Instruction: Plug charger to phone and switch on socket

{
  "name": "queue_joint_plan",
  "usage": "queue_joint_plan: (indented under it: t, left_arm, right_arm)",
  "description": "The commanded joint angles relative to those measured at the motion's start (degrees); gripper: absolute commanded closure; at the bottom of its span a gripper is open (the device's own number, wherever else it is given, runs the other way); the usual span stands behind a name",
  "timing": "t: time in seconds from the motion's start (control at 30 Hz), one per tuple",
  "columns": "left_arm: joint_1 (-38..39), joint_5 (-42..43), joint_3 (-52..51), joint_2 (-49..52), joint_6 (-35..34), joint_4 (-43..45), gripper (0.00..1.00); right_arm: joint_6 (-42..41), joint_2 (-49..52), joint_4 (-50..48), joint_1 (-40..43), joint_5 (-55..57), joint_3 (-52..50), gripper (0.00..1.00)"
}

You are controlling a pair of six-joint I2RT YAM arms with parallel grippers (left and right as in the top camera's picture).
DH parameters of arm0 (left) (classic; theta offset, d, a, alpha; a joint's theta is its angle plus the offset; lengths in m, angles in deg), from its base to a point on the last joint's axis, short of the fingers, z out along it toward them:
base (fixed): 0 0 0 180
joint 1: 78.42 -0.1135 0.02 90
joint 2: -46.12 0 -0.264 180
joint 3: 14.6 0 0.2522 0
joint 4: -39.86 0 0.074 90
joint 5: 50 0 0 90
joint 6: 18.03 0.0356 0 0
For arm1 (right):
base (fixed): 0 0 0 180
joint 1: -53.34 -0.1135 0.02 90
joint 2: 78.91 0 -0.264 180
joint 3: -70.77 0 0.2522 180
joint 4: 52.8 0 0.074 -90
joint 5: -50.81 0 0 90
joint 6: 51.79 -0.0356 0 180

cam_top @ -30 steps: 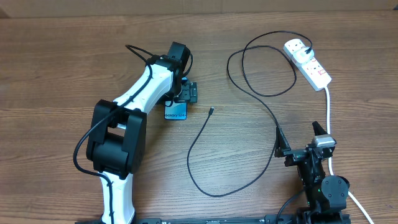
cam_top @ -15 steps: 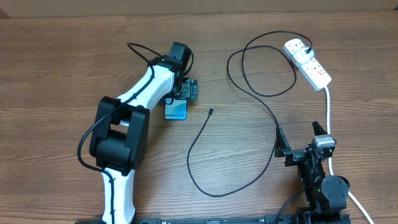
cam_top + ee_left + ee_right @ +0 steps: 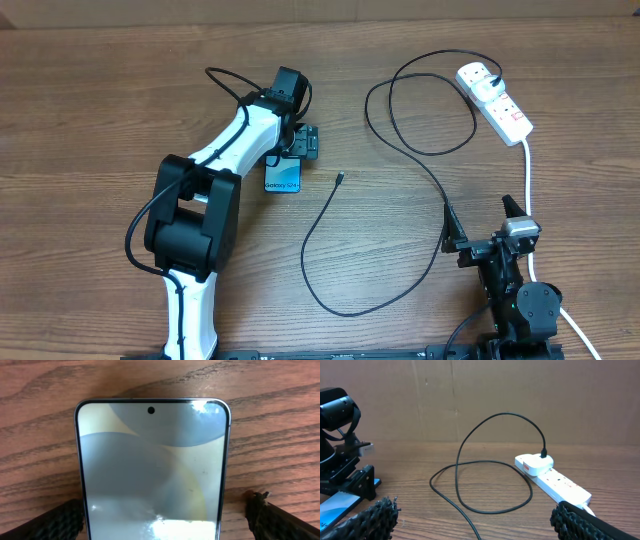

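The phone [image 3: 283, 179] lies flat on the wooden table, its pale screen [image 3: 152, 470] filling the left wrist view. My left gripper [image 3: 297, 147] hangs low over its far end, open, with one finger [image 3: 47, 522] on each side of the phone's edges. The charger's black cable [image 3: 325, 215] curves across the table's middle; its small connector tip [image 3: 340, 178] lies loose just right of the phone. Its plug [image 3: 497, 78] sits in the white socket [image 3: 500, 102] at the far right. My right gripper [image 3: 485, 222] stands open and empty near the front right, well short of the socket [image 3: 555, 480].
The socket's thick white lead [image 3: 528, 180] runs toward the front past my right arm. The cable makes a wide loop [image 3: 485, 505] between my right gripper [image 3: 475, 522] and the socket. A brown cardboard wall [image 3: 520, 395] closes the far side.
The left arm's elbow has shifted slightly to the right. Its gripper stays over the phone, and the right arm has not moved.
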Motion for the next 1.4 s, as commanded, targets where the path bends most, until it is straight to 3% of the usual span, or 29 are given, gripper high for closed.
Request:
queue_joint_plan:
  t: [0.0,0.57,1.37]
  left_arm:
    - [-1.5,0.8,-0.3,1.3,1.0,-1.0,0.0]
    - [-1.3,1.4,-0.3,1.3,3.4,-2.6,0.0]
    - [-0.3,2.6,-0.3,1.3,2.2,-3.2,0.1]
  right_arm:
    - [-0.2,-0.6,-0.4,-0.3,0.4,-0.6,0.0]
    - [-0.2,-0.6,-0.4,-0.3,0.4,-0.6,0.0]
    - [-0.2,-0.6,-0.4,-0.3,0.4,-0.6,0.0]
